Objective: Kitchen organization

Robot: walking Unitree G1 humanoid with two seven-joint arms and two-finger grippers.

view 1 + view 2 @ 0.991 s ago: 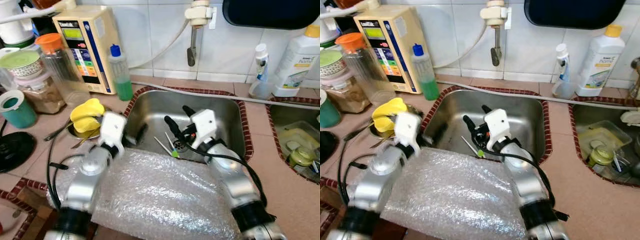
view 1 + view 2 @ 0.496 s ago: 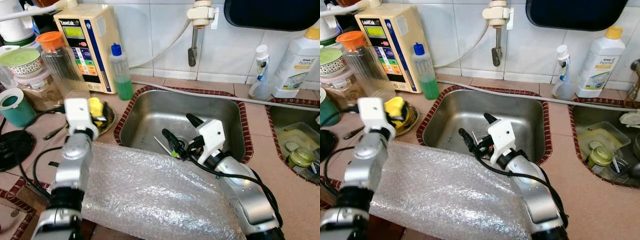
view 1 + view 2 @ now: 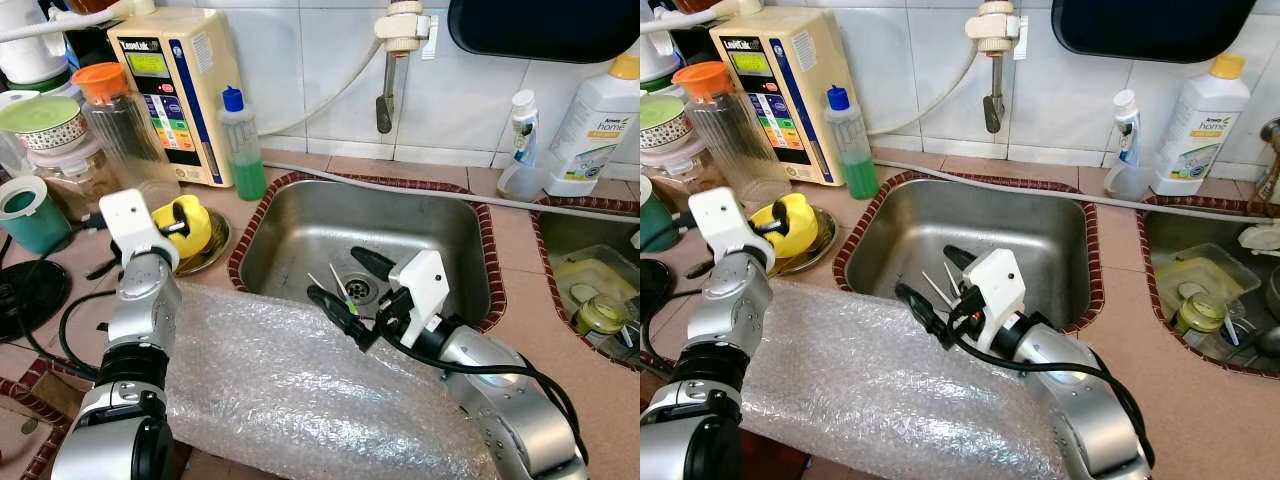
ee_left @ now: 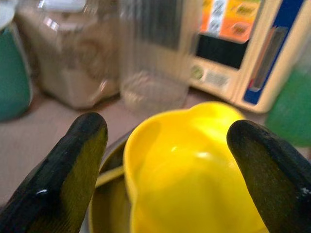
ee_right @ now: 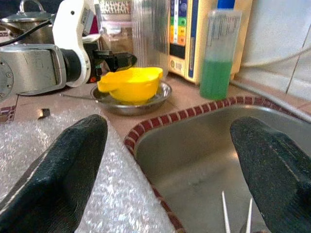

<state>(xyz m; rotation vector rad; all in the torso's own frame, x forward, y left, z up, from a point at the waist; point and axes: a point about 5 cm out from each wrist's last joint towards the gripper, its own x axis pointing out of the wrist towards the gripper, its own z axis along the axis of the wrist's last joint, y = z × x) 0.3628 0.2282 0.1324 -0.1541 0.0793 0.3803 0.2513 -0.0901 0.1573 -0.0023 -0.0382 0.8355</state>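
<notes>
A yellow plastic bowl (image 3: 197, 236) lies tilted in a shallow steel dish (image 3: 213, 256) on the counter left of the sink (image 3: 445, 215). My left gripper (image 3: 178, 218) is open at the bowl. In the left wrist view its fingers (image 4: 80, 160) stand wide on either side of the yellow bowl (image 4: 194, 170), and I cannot tell whether they touch it. My right gripper (image 3: 347, 283) hangs open over the sink's front edge with nothing between its fingers (image 5: 63, 165). A sheet of bubble wrap (image 3: 300, 390) covers the counter in front of me.
Two thin green-tipped sticks (image 3: 341, 288) lie in the sink near the drain. A green bottle (image 3: 243, 150), a water unit (image 3: 170, 90), jars (image 3: 120, 120) and a teal cup (image 3: 30, 215) crowd the left. A spray bottle (image 3: 520, 150), detergent (image 3: 595, 120) and a second basin (image 3: 590, 290) are on the right.
My left gripper has swung from the sink's left rim to the yellow bowl. My right gripper has drawn back from the middle of the sink to its front edge.
</notes>
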